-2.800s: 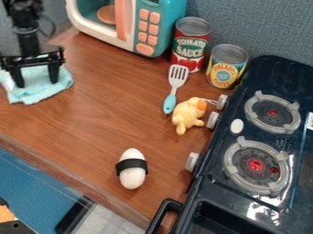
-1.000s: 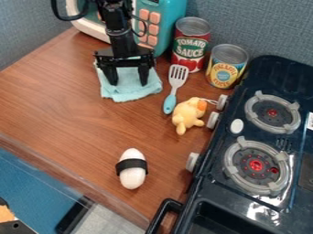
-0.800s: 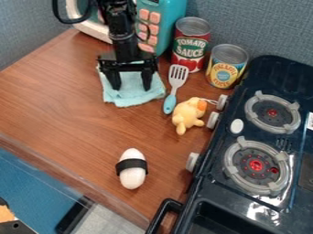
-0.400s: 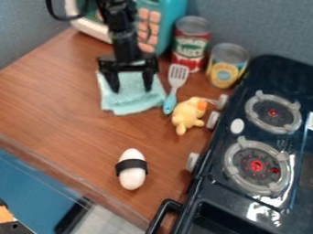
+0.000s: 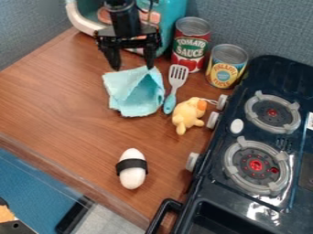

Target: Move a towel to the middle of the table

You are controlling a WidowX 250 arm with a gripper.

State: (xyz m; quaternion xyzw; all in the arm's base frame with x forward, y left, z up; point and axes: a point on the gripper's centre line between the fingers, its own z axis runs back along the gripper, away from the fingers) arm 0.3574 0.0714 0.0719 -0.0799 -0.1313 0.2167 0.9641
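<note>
At the far left of my row stands the toy microwave (image 5: 174, 13), at the table's back. My gripper (image 5: 132, 67) hangs in front of it, its fingers spread wide with nothing pinched between them. Right below my fingertips the light-blue towel (image 5: 137, 101) lies rumpled on the wooden table (image 5: 61, 100), its upper edge peaked near my right-hand finger in view; I can't tell whether they touch. Nearer the front lies a white, egg-shaped thing with a black band (image 5: 132, 176). Just beside the towel come the spatula (image 5: 176, 78), the yellow plush toy (image 5: 186, 115), two cans (image 5: 191, 39) and the dark toy stove (image 5: 281, 80).

Toy stove (image 5: 260, 151), two cans (image 5: 229, 66), yellow plush (image 5: 188, 114)
</note>
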